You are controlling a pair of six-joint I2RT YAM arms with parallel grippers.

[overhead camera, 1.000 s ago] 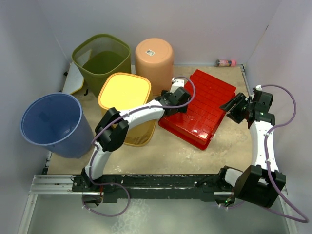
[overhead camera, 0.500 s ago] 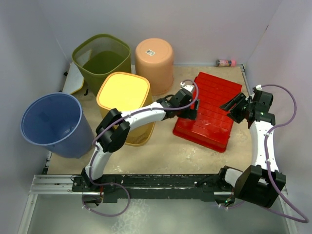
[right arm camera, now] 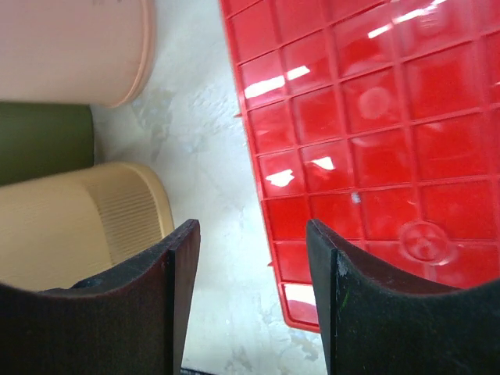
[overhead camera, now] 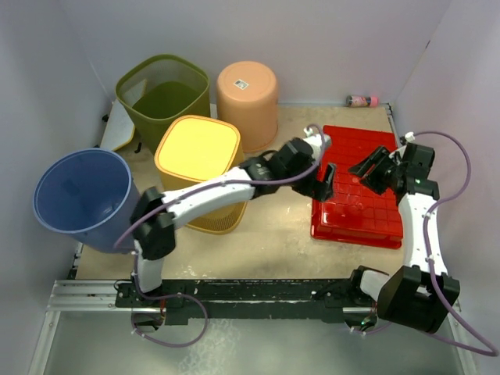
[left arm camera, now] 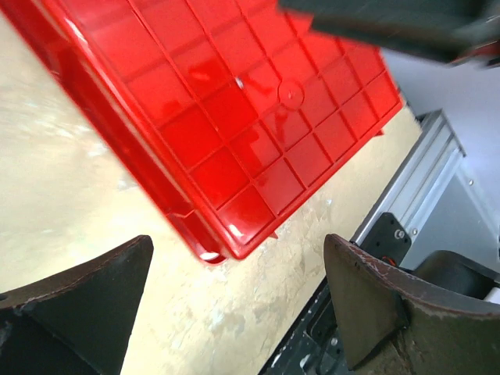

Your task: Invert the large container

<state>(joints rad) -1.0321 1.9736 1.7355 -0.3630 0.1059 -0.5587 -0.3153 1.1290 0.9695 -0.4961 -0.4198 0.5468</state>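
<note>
The red container (overhead camera: pixel 361 205) is lying flat on the right side of the table (overhead camera: pixel 273 234), its gridded underside facing up, just in front of the right arm. The left gripper (overhead camera: pixel 323 182) is hovering over the container's left edge with its jaws spread wide and nothing between them. The right gripper (overhead camera: pixel 369 173) is hanging above the container's far part with its jaws partly spread and gripping nothing, while the yellow bin (overhead camera: pixel 199 148) and the peach bin (overhead camera: pixel 248 87) are standing off to the left.
</note>
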